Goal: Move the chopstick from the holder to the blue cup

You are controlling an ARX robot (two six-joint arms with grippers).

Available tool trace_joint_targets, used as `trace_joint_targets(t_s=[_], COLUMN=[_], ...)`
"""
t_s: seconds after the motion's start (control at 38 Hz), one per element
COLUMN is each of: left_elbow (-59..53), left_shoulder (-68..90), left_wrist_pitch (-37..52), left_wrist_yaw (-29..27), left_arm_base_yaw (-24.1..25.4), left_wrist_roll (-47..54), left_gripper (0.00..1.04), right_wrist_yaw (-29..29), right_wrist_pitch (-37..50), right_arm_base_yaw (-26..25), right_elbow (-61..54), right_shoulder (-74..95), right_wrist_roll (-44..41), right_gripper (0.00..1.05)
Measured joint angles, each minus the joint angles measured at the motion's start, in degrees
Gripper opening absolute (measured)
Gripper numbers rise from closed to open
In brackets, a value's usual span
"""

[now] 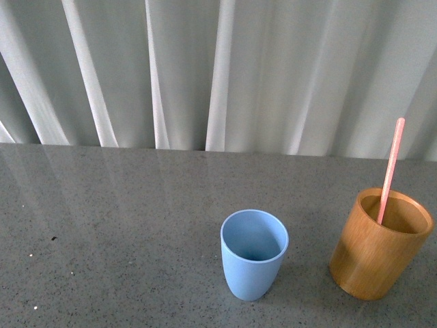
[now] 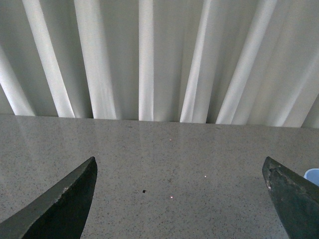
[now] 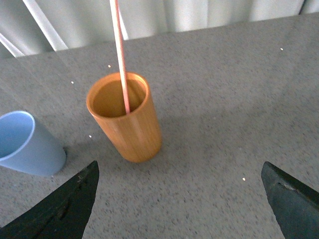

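The pink-red chopstick (image 1: 390,169) stands leaning in the orange-brown wooden holder (image 1: 379,246) at the right of the grey table. The light blue cup (image 1: 253,254) stands empty to the holder's left. Neither arm shows in the front view. In the right wrist view the holder (image 3: 127,119) with the chopstick (image 3: 120,55) and the blue cup (image 3: 25,144) lie ahead of my right gripper (image 3: 179,172), which is open and empty. My left gripper (image 2: 179,169) is open and empty over bare table; the blue cup's rim (image 2: 312,175) shows at the frame's edge.
A white pleated curtain (image 1: 218,68) hangs behind the table's far edge. The grey speckled tabletop (image 1: 123,225) stretches left of the cups, with a few small specks on it.
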Motion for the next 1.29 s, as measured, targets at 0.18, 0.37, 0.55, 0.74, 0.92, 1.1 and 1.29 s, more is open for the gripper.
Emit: trace_joint_targets(t_s=[0.18,0.37,0.55,0.74,0.92,1.1,1.29], left_elbow=[0.0,0.0,0.0,0.0,0.0,0.0,0.0], left_shoulder=[0.0,0.0,0.0,0.0,0.0,0.0,0.0], left_wrist_pitch=[0.0,0.0,0.0,0.0,0.0,0.0,0.0], left_wrist_yaw=[0.0,0.0,0.0,0.0,0.0,0.0,0.0], left_arm_base_yaw=[0.0,0.0,0.0,0.0,0.0,0.0,0.0], left_wrist_roll=[0.0,0.0,0.0,0.0,0.0,0.0,0.0], left_gripper=[0.98,0.98,0.98,0.98,0.98,0.98,0.98], right_wrist_yaw=[-6.2,-6.3,-6.3,-6.1,-7.1,-6.9,-5.3], right_wrist_pitch=[23.6,33.2,34.6,37.1,39.0,40.0,40.6], right_arm_base_yaw=[-1.6,0.7,1.8,2.7,3.5,4.6,6.0], right_elbow=[5.3,12.5,17.0,21.1,23.9,28.0,32.7], right_shoulder=[27.4,45.8,52.3,57.5,61.8,66.8,72.1], right_wrist_roll=[-0.9,-4.6,-5.6,-5.6,-5.0,-4.7,-4.5], right_gripper=[0.95,0.95,0.95,0.95,0.95,0.95,0.95])
